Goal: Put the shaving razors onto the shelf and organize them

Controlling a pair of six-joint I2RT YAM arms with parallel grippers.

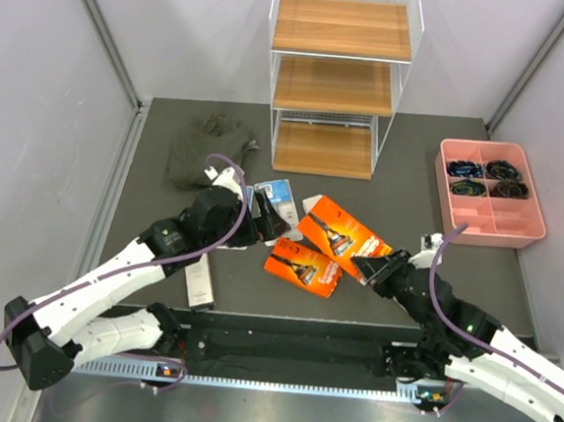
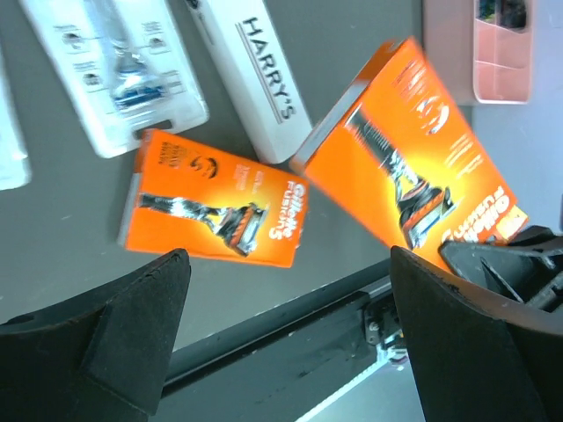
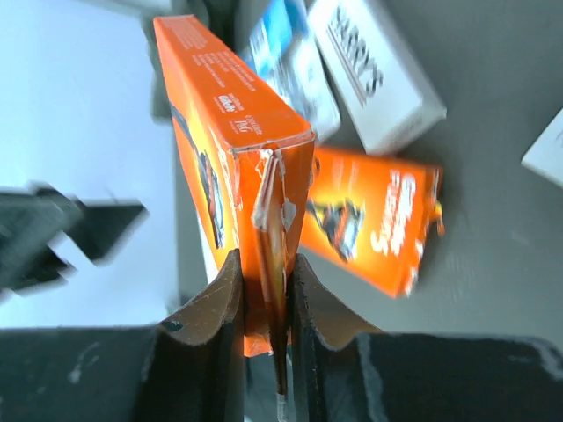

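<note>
Big orange box (image 3: pixel 233 132) pinched by its end flap between the fingers of my right gripper (image 3: pixel 266 264), body jutting past the tips. Thin hold: I'd lift slow, no wrist swings, toward the shelf (image 1: pixel 337 86). Left gripper (image 2: pixel 290 290) wide open, empty, smaller orange box (image 2: pixel 215 207) below it.

The larger orange razor box (image 1: pixel 344 234) sits face up at a slant, its near end flap pinched in the right pincer (image 1: pixel 374 268). Just beside it, a smaller orange Gillette Fusion box (image 1: pixel 303 266) lies flat on the worktop (image 1: pixel 415 163). A white Harry's box (image 2: pixel 261 77) and a blue-and-clear blister pack (image 1: pixel 279 201) lie behind them. Another slim white box (image 1: pixel 198 284) lies apart to the left. The white wire shelf (image 1: pixel 344 27) with three wooden tiers stands upright at the far edge.
</note>
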